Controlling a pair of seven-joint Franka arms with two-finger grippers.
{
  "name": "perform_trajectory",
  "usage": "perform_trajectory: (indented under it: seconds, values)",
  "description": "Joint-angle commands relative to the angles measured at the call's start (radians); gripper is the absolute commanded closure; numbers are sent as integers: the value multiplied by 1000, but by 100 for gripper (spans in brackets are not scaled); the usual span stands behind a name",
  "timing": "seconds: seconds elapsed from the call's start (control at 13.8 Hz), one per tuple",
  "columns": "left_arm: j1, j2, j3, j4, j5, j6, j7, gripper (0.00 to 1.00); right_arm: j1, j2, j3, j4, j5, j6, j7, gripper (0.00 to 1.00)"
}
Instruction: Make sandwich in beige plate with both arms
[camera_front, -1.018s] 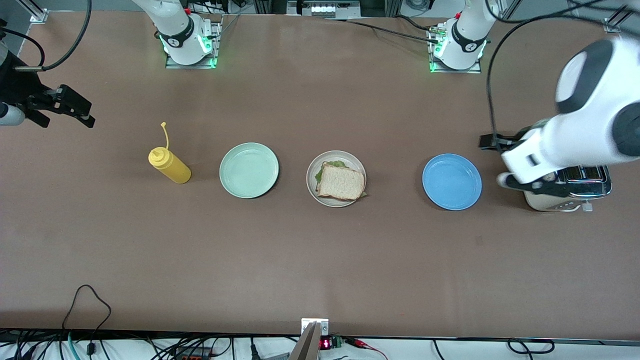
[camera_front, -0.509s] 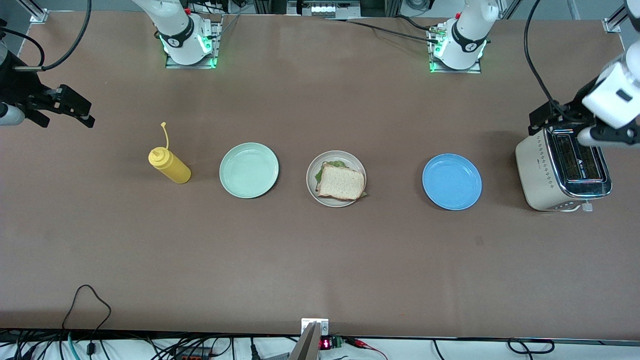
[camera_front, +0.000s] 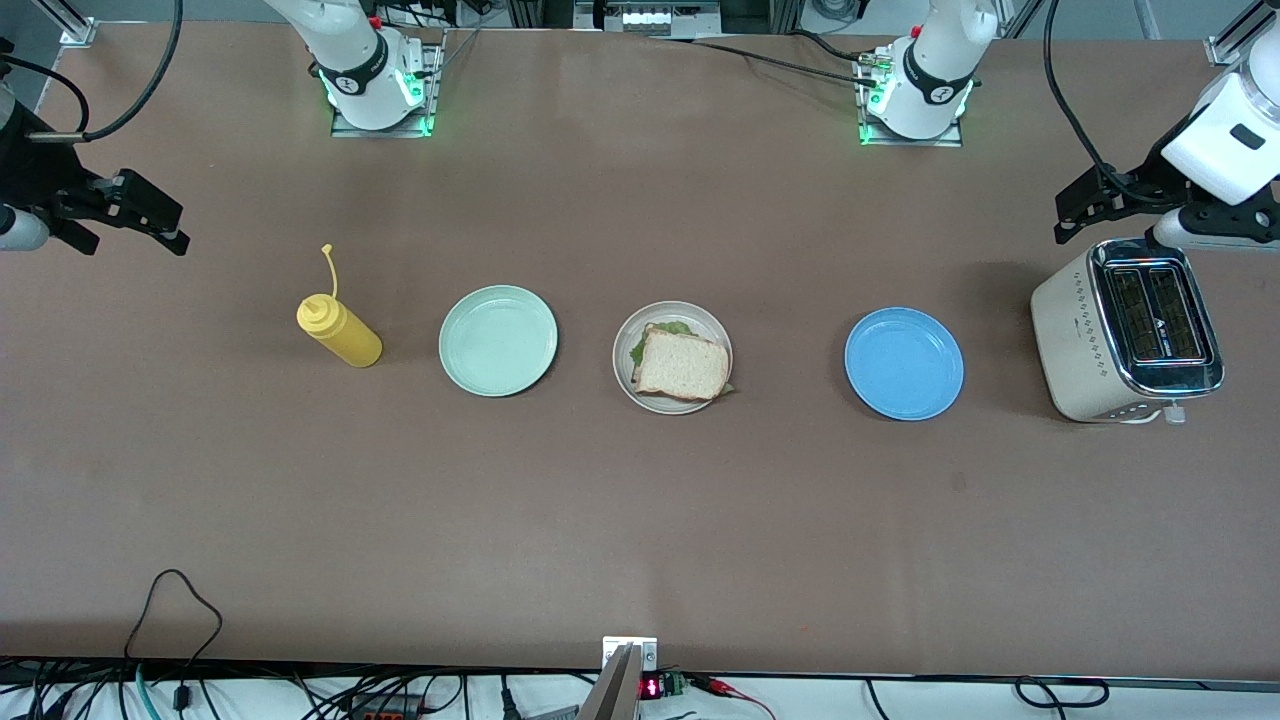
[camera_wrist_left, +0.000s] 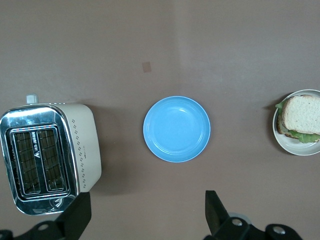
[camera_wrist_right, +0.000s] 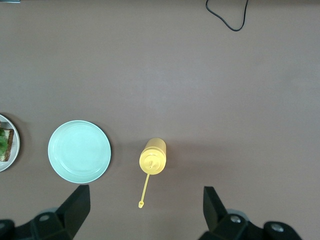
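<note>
The sandwich, a toasted bread slice on top with green lettuce showing under it, lies in the beige plate at the table's middle. It also shows in the left wrist view on the plate. My left gripper is open and empty, up in the air over the table beside the toaster; its own view shows the jaws wide apart. My right gripper is open and empty, waiting over the right arm's end of the table.
A blue plate lies between the beige plate and the toaster. A mint-green plate and a yellow squeeze bottle stand toward the right arm's end. Cables lie along the near table edge.
My left arm has swung off the toaster toward the table's end and risen; the toaster's top now shows in full. The right arm, plates and sandwich have not moved.
</note>
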Motion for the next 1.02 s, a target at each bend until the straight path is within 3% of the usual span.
perform_trajectory:
  seconds: [0.0, 0.94]
  values:
    - [-13, -8, 10, -9, 3, 2, 7, 0, -11, -4, 14, 14, -12, -7, 7, 0]
    - [-18, -2, 7, 4, 6, -32, 9, 0, -14, 3, 14, 17, -7, -2, -4, 0]
